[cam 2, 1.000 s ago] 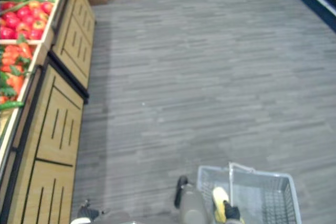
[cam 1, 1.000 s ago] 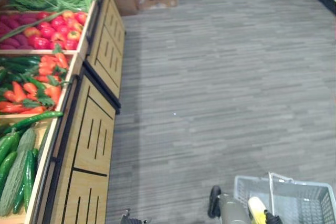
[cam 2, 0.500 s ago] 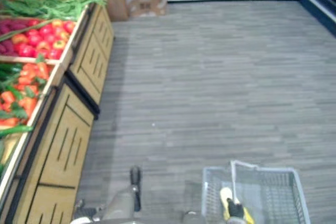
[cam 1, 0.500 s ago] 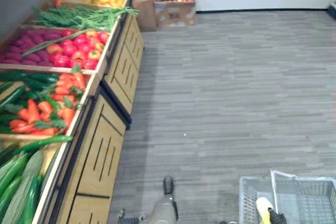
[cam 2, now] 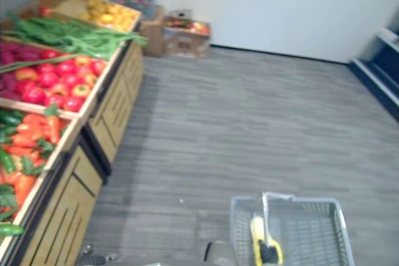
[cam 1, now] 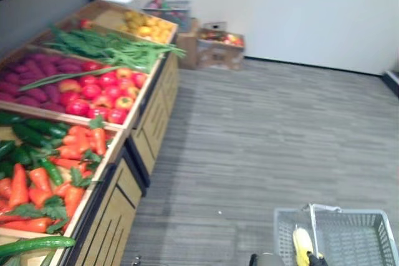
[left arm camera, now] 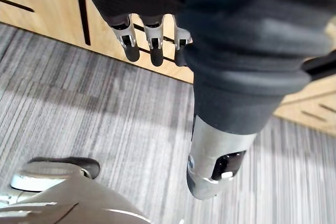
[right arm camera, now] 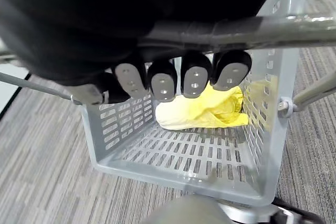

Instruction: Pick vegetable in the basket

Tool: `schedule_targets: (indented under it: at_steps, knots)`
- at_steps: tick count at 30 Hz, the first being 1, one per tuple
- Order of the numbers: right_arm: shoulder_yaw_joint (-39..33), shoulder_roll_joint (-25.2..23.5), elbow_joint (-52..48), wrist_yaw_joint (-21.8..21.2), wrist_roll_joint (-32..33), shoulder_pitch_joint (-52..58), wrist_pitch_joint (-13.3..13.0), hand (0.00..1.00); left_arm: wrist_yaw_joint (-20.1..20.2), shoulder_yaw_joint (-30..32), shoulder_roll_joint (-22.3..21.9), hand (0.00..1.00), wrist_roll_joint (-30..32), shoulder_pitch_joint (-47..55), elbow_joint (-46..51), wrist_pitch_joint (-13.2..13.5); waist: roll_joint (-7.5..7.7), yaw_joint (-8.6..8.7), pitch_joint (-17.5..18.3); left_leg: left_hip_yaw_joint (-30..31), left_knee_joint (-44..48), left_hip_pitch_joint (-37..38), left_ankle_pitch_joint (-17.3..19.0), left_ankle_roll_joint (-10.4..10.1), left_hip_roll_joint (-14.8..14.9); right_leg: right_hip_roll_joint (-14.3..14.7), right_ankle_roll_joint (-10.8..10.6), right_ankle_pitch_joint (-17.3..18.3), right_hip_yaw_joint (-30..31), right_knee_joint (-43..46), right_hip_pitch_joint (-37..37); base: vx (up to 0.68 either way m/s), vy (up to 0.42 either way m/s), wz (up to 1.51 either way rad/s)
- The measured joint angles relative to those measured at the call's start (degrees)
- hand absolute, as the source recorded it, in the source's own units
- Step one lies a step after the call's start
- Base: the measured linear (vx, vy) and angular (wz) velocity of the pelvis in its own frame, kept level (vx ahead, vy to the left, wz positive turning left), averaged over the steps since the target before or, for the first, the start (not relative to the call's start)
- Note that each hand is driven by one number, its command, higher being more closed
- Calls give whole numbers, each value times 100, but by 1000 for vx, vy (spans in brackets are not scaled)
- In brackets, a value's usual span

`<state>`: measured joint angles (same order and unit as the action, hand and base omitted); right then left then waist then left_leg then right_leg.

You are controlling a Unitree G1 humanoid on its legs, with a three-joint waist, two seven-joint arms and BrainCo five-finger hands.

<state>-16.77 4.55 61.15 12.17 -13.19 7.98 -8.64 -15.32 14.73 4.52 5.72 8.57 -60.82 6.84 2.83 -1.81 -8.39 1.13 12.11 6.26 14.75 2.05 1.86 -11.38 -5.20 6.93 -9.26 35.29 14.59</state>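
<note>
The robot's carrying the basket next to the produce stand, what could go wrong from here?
1. The basket hangs from the right hand, which is curled round its thin handle. With the yellow vegetable lying loose inside, a swing might tilt the basket or loosen the grip.
2. The left hand hangs open close to the wooden stand front; reaching up for produce, it might knock the panel.
</note>
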Motion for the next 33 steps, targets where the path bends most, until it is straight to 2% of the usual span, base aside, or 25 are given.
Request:
schedule_targets:
  at_steps: [2,5,6,7,8,9,10,11,12,14,15,17,18,19,20,21,23,24,25,28,30,32,33]
  knots:
    - [-257,-26,1,-28,4,29,67,100,10,410,-199,0,-7,6,54,6,-126,-46,-22,442,157,17,352,-198,191,122,-135,-136,285,-1675,28,419,-266,98]
    - [-360,-115,0,-31,20,134,107,100,16,720,-275,0,-70,16,149,-2,-69,-111,0,980,375,11,797,-456,334,94,-261,-211,687,-2453,96,476,-457,106]
    - [-457,-133,1,-71,77,251,139,100,22,852,-289,0,-98,-54,168,-5,-77,-126,8,1444,402,-10,1042,-577,488,80,-543,-719,729,-2140,191,521,-586,152]
    - [-601,-90,-20,-36,86,284,177,100,20,977,-399,0,-105,-144,149,-15,-199,-105,55,1741,377,-34,1007,-666,656,144,-484,-478,418,-1653,294,518,-578,158]
    - [-732,-30,-25,-7,96,304,208,100,28,1075,-487,0,-109,-182,180,-11,-248,-135,90,1862,406,-141,871,-625,719,115,-415,-233,253,-1345,401,450,-523,146]
    - [-826,123,5,-29,104,320,279,100,35,1291,-615,0,-114,-221,253,-6,-327,-153,135,1907,574,-349,408,-627,779,-51,-189,132,-129,-782,441,440,-497,124]
    - [-846,162,2,-35,105,327,298,100,32,1372,-674,0,-119,-219,259,-6,-312,-135,127,1870,693,-456,222,-628,805,-107,-121,227,-309,-662,376,518,-583,159]
    - [-906,204,-2,-45,99,328,317,100,26,1519,-729,0,-166,-236,265,-2,-375,-106,135,1636,1145,-766,-221,-633,882,-168,32,315,-689,-676,110,400,-437,168]
    - [-925,199,-4,-54,81,326,324,100,22,1606,-748,0,-355,-273,257,-20,-373,-35,105,1158,1820,-1192,-593,-713,970,-212,131,373,-1046,-980,-358,414,-477,183]
    - [-924,188,-2,-52,88,313,323,100,21,1589,-689,0,-552,-278,259,-34,-288,-56,85,49,2520,-1608,-555,-791,1110,-237,143,378,-1467,-1469,-1031,238,-307,128]
    - [-923,195,-2,-53,88,302,318,100,20,1586,-678,0,-561,-273,259,-40,-269,-61,88,-318,2605,-1686,-548,-802,1149,-242,143,378,-1626,-1610,-1220,167,-215,94]
    - [-1041,250,-1,-53,87,195,220,100,3,1448,-633,0,-561,-238,258,-36,-273,-57,87,-1646,2192,-1804,-565,-776,1298,-182,142,378,-2134,-2063,-1669,151,-194,80]
    - [-1094,253,0,-59,86,161,203,100,-6,1425,-622,0,-561,-238,246,-35,-273,-49,87,-1871,1961,-1803,-591,-746,1293,-147,141,377,-2246,-2194,-1734,102,-111,61]
    - [-1250,252,14,-70,85,60,183,100,-10,1420,-607,0,-559,-250,185,-35,-284,-27,90,-2257,1357,-1803,-779,-727,1226,-68,124,367,-2451,-2394,-1823,103,-54,64]
    - [-1398,245,18,-77,86,-14,148,100,-13,1359,-562,0,-557,-267,118,-47,-307,20,89,-2510,669,-1802,-1373,-680,1081,-14,92,353,-2636,-2470,-1880,126,-1,69]
    - [-1474,247,21,-76,89,-31,125,100,-9,1294,-536,0,-553,-269,73,-54,-324,22,100,-2675,327,-1790,-1597,-603,1001,13,78,350,-2726,-2495,-1888,126,49,91]
    - [-1668,224,71,-81,210,-168,111,100,7,1011,-426,0,-523,-292,-37,-74,-267,23,107,-2942,-755,-1565,-1806,-348,640,9,-65,262,-3055,-2670,-1913,112,92,96]
    - [-1667,219,116,-83,217,-226,123,100,8,996,-420,0,-490,-291,-42,-76,-286,13,112,-2924,-929,-1543,-1854,-284,562,5,-105,237,-3117,-2716,-1917,81,105,73]
    - [-1646,181,236,-115,219,-356,127,100,8,989,-373,0,-442,-272,-80,-82,-210,-6,67,-2800,-1109,-1510,-1920,-229,415,-20,-173,189,-3139,-2814,-1990,75,97,63]
    - [-1596,-36,282,-140,223,-525,171,100,12,900,-242,0,-437,-178,-303,-133,-83,-12,26,-2591,-1297,-1336,-1924,-221,140,-140,-244,143,-3085,-2927,-2246,90,97,47]
    - [-1456,-130,279,-166,203,-588,166,100,27,847,-204,0,-433,-104,-306,-142,-65,-27,33,-2541,-1520,-1143,-1898,-211,28,-230,-270,125,-2983,-2769,-2301,84,83,15]
    - [-1418,-107,270,-187,202,-610,135,100,38,783,-215,0,-426,-96,-339,-158,-105,-12,21,-2507,-1715,-997,-1797,-149,11,-356,-270,125,-2840,-2151,-2151,51,109,12]
    - [-1407,-8,218,-159,198,-633,78,100,53,629,-192,0,-396,-55,-325,-185,-145,2,26,-2481,-1771,-861,-1756,-133,-19,-682,-248,111,-2570,-1067,-1836,78,166,22]
